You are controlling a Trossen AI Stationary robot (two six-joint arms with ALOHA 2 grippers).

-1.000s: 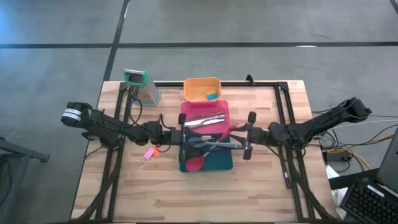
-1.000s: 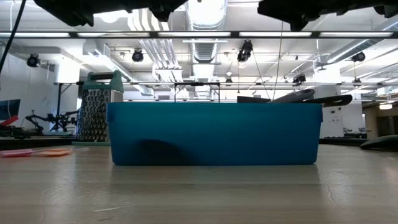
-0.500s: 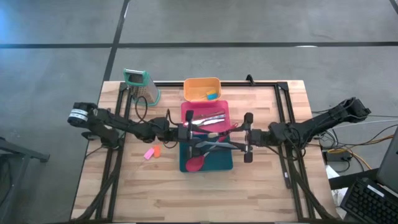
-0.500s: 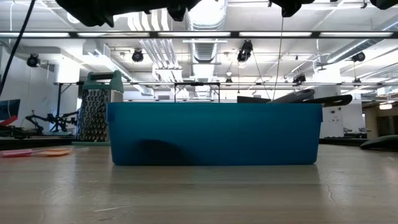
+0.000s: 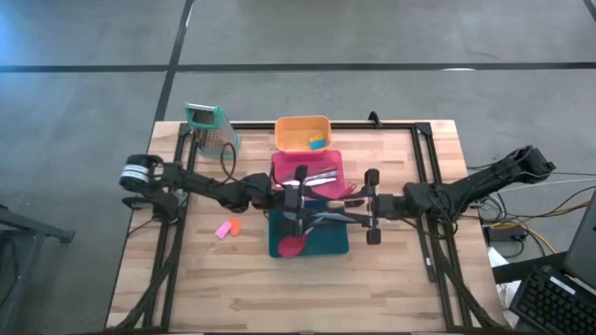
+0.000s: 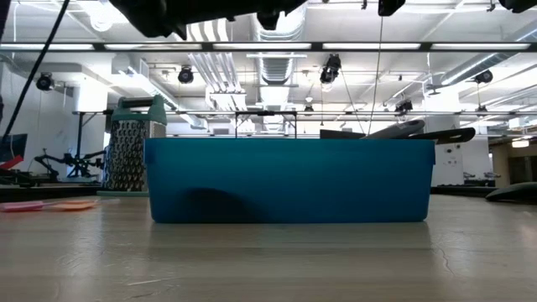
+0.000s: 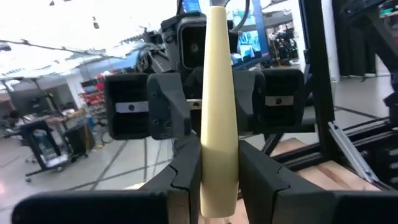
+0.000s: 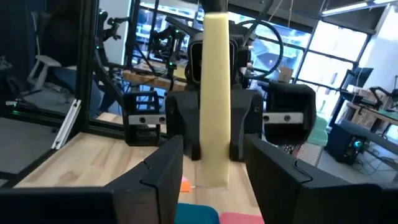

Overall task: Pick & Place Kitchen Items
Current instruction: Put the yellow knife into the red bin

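My left gripper (image 5: 300, 194) hovers over the pink tray (image 5: 279, 166) and teal tray (image 5: 335, 244), shut on a long cream utensil handle (image 7: 216, 112). My right gripper (image 8: 214, 158) faces it from the table's right side, open. Its fingers stand on either side of the handle's lower end (image 8: 214, 174) without touching. Metal cutlery (image 5: 315, 177) lies in the pink tray. A red spoon (image 5: 292, 245) and dark utensils (image 5: 321, 219) lie in the teal tray. Small blue and yellow pieces (image 5: 317, 141) sit in the orange tray (image 5: 291, 130). My left gripper pinches the cream handle's lower part (image 7: 217, 186) between its two fingers (image 7: 186, 177). The fingers come level from the table's left and lie across the handle. The handle stands upright in the hold, its lower end (image 8: 214, 177) hanging free above the trays.
A green-topped metal grater (image 5: 212, 127) stands at the far left. Small pink and orange pieces (image 5: 226, 227) lie on the wood left of the teal tray. A black frame (image 5: 424, 149) runs along the table's far and side edges. Bare wood lies toward the near edge.
My left gripper has travelled toward the table's right edge, staying over the trays, closing on my right gripper. My right gripper has stayed about where it was.
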